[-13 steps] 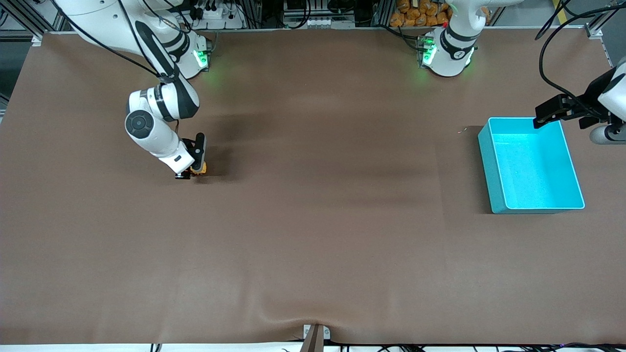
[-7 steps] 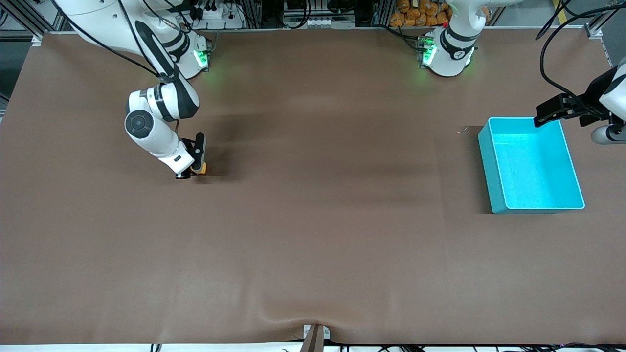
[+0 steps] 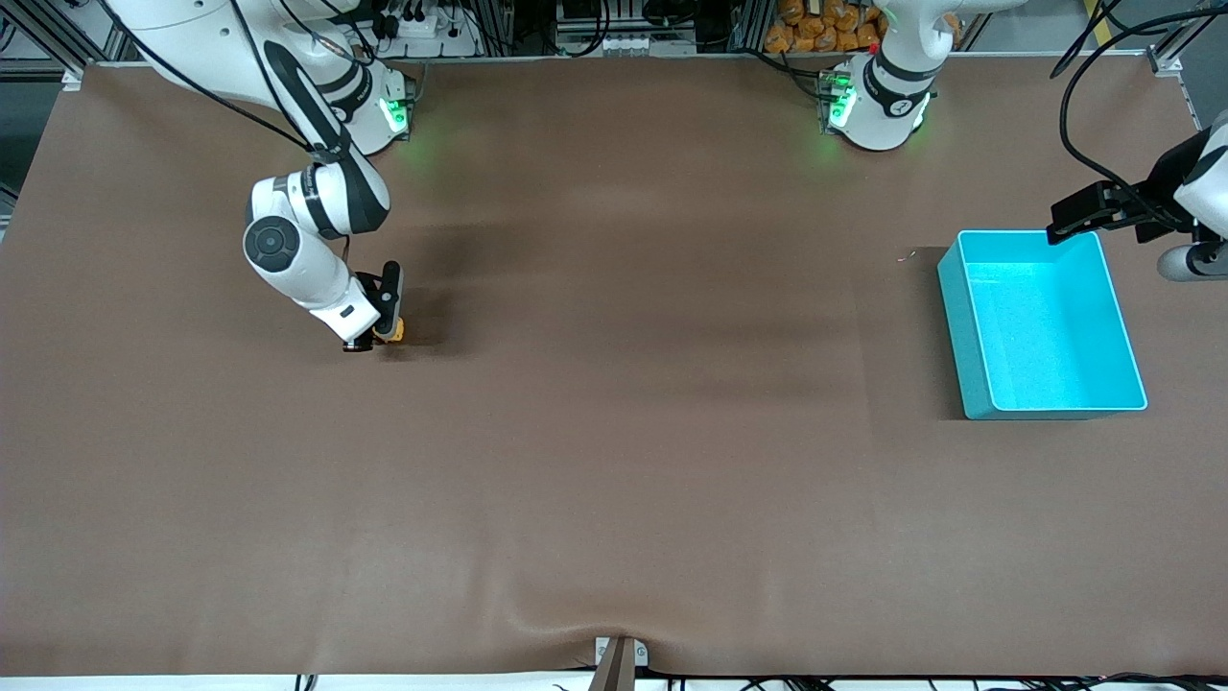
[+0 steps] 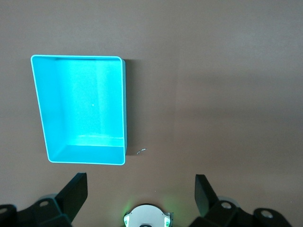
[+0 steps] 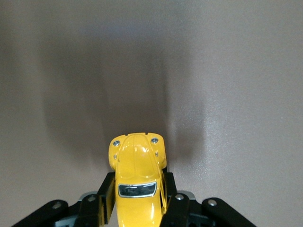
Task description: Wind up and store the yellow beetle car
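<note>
The yellow beetle car (image 5: 137,189) is clamped between the fingers of the right gripper (image 3: 376,326), low on the brown table (image 3: 614,432) in the upper left of the front view. The left gripper (image 4: 141,194) is held with fingers spread wide near the cyan bin (image 3: 959,326), at the frame's right edge, where that arm waits.

Your front view looks down on the whole table (image 3: 614,461) from high, facing the bases. Your left wrist view looks down from well above the cyan bin (image 4: 80,109), shared with front. Your right wrist view sits close over the cloth.
</note>
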You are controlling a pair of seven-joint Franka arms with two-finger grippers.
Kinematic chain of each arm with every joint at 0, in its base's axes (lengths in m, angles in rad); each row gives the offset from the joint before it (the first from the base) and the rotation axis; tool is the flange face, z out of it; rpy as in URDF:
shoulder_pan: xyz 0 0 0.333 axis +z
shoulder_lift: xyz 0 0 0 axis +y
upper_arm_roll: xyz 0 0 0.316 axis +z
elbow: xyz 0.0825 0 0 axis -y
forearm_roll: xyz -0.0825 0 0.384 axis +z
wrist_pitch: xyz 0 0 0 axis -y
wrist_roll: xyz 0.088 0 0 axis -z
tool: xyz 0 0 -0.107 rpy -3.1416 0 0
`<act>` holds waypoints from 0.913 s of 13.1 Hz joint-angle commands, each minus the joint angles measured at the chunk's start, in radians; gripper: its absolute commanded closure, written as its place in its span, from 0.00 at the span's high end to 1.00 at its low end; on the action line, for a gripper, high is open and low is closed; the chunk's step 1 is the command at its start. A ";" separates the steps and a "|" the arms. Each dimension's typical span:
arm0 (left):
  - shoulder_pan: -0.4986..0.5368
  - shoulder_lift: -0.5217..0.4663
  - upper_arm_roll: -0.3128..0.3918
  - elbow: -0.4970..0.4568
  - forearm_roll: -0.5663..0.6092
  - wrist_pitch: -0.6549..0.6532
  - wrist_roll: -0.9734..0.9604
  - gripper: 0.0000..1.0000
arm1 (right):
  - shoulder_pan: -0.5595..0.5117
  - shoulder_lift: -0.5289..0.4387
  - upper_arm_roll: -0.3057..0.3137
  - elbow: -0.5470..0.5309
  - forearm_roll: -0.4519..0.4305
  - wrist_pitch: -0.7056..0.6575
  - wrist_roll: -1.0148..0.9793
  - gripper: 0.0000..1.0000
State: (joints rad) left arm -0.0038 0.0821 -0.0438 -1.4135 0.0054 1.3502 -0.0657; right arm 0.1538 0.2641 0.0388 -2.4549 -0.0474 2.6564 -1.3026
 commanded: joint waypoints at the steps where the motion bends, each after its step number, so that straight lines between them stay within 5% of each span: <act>1: -0.047 -0.010 0.056 0.002 -0.001 -0.016 -0.013 1.00 | -0.017 0.029 -0.007 -0.006 -0.025 0.007 -0.006 0.20; 12: -0.042 -0.012 0.053 -0.001 -0.002 -0.031 -0.014 1.00 | -0.161 0.073 -0.007 0.001 -0.025 0.030 -0.139 0.21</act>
State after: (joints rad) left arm -0.0345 0.0821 0.0001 -1.4135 0.0053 1.3379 -0.0657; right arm 0.0352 0.2650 0.0287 -2.4563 -0.0474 2.6456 -1.4093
